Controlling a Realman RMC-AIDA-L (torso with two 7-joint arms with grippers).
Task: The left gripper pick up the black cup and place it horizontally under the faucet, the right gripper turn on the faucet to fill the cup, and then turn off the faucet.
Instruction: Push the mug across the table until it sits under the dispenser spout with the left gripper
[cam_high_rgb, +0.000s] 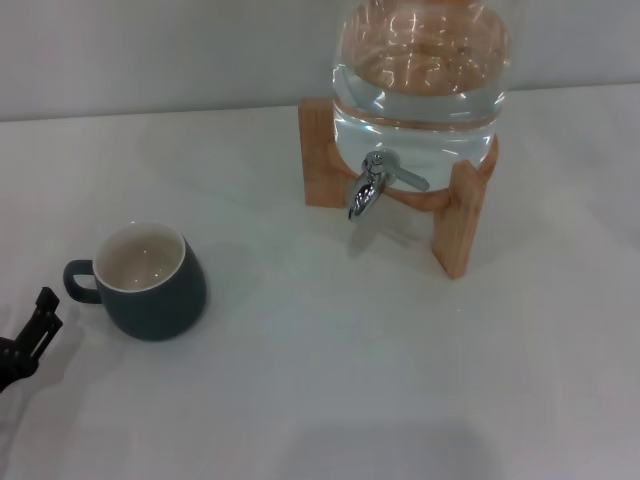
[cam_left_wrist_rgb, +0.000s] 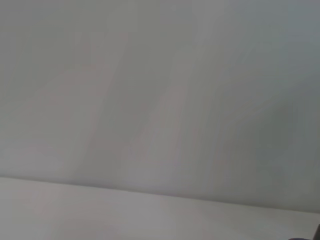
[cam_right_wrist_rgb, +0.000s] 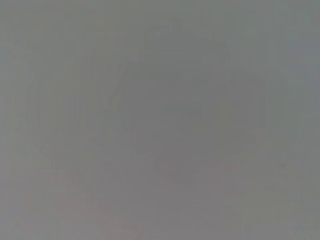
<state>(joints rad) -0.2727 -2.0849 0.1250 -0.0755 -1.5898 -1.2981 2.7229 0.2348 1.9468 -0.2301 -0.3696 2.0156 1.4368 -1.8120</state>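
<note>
White table, upright black cup

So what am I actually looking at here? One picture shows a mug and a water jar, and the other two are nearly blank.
These are three cameras on one two-armed robot. The first sits on its head and looks down at a white table. On it stands a dark mug, upright and empty, with its handle turned toward the left end effector, the black claw just entering at the picture's edge. It holds nothing and is not touching the mug. Farther back a glass water jar rests on a wooden stand, with a chrome tap at the front. The other two cameras ride on the wrists; right now they see only bare surfaces. The right arm is out of sight.
</note>
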